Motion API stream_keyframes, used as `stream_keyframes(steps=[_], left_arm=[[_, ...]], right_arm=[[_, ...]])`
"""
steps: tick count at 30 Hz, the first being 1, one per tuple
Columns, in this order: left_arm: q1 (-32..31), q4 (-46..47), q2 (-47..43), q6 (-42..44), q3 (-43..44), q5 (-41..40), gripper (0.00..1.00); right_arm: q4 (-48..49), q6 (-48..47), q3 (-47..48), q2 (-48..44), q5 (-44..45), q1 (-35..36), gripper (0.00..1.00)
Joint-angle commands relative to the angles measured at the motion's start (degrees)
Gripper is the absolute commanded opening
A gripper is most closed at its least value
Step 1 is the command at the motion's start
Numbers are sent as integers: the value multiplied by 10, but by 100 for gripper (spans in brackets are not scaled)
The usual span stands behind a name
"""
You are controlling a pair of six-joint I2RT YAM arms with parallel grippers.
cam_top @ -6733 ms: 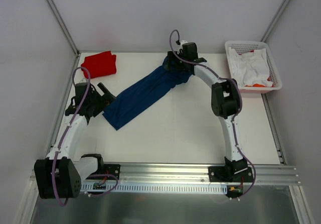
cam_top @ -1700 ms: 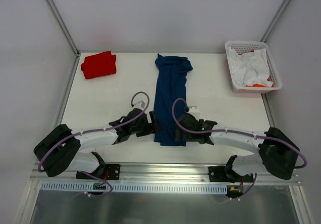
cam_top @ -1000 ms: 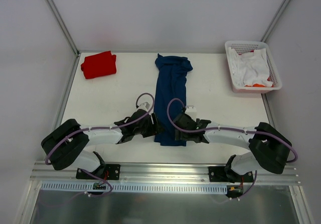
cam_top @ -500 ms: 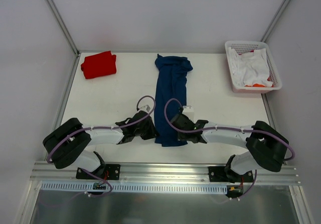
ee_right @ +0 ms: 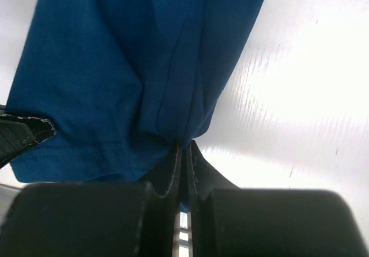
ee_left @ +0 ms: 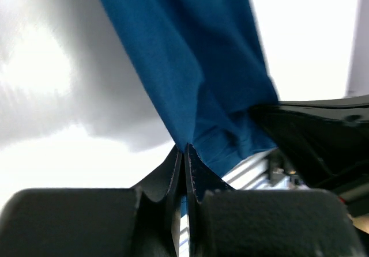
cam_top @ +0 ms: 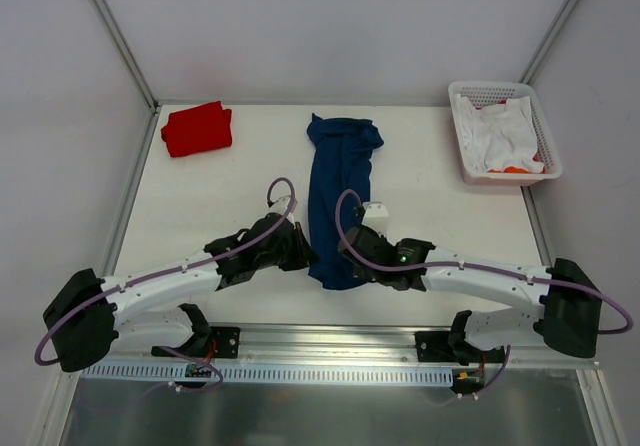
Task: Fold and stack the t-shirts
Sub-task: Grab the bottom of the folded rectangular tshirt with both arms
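Left pincer: the left pincer [ee_left: 183, 148] has its fingers pressed together on the near left corner of the navy t-shirt [ee_left: 190, 67], with a tuck of blue cloth caught between the tips.
Right pincer: the right pincer [ee_right: 183, 146] is clamped the same way on the near right corner, just above the stitched hem.
Navy t-shirt: it lies mid-bench as a long narrow strip running away from the arms. Its far end is bunched, and its near end is held between the two pincers. No chest print shows.
Red t-shirt: the red t-shirt [cam_top: 197, 128] sits folded at the far left corner of the bench [cam_top: 230, 191], well apart from the navy one.
Basket: a pink basket [cam_top: 490, 87] at the far right holds white cloth [cam_top: 500, 131].
Step in hand: by my reading, this is the end-to-end fold of the navy strip, gripped and not yet carried over.
Next move: both arms should probably raise the hem together and carry it level towards the far end. They should keep the two corners evenly spaced so the strip does not twist, then lay it down and let go.
Remaining: stacking the navy shirt with the red one looks undone.
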Motion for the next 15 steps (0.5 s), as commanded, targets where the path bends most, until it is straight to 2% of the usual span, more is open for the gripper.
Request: stream_keyframes(steps=[1,7,15], left_arm=[[-10,-64,-48,23,51,-34,0],[-11,-91,-72,42,98,-58,0],[-9,-96,-12,92,181,-101,0]], right_arm=[[-56,4,43,-41,49,11,0],[-88,-24,83,-65,84,17,0],[-105,-93,157,-40,139,-4,0]])
